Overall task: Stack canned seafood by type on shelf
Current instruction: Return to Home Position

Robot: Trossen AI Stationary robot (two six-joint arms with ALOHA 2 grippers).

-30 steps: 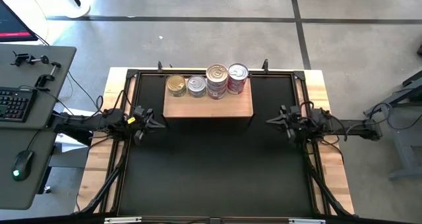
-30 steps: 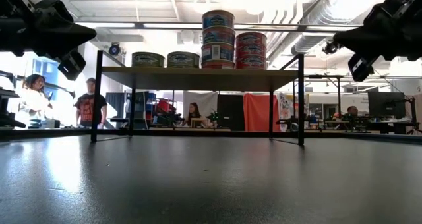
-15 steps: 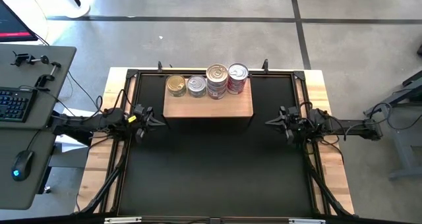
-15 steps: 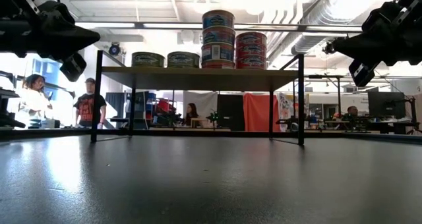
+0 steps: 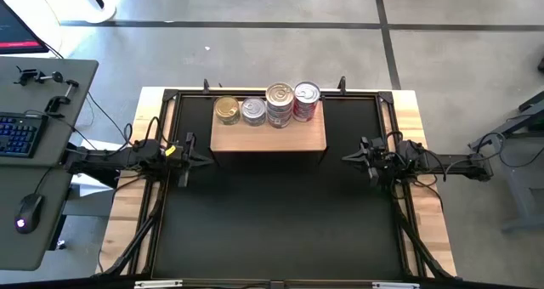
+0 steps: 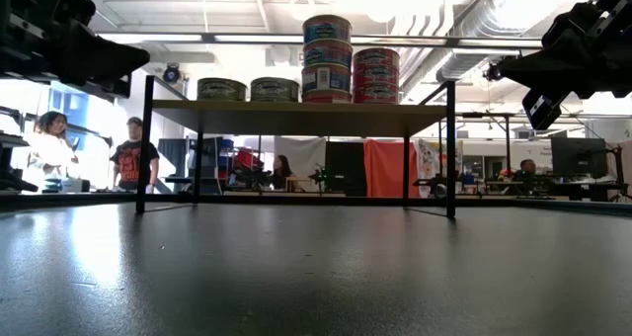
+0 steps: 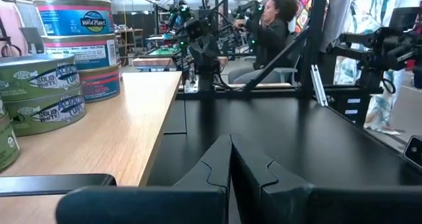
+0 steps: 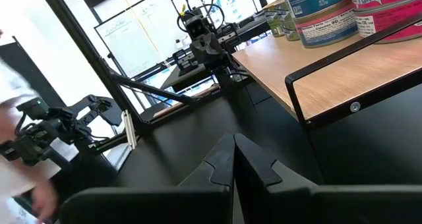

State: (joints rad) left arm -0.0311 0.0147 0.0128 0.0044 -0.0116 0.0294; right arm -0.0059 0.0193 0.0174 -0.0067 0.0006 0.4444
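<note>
Canned seafood (image 5: 268, 104) sits in four stacks along the far edge of the shelf (image 5: 268, 138). Left tool (image 5: 204, 159), fingers (image 7: 206, 174) pressed together, hangs above the surface (image 5: 272, 217) beside the shelf's left end; right tool (image 5: 345, 158), likewise pressed together, hangs off its right end.

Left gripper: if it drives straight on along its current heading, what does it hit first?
Probably the right gripper, facing it from across the black tabletop. In the left wrist view the shut left gripper aims just past the shelf, not at it; clearance from the shelf is unclear.
</note>
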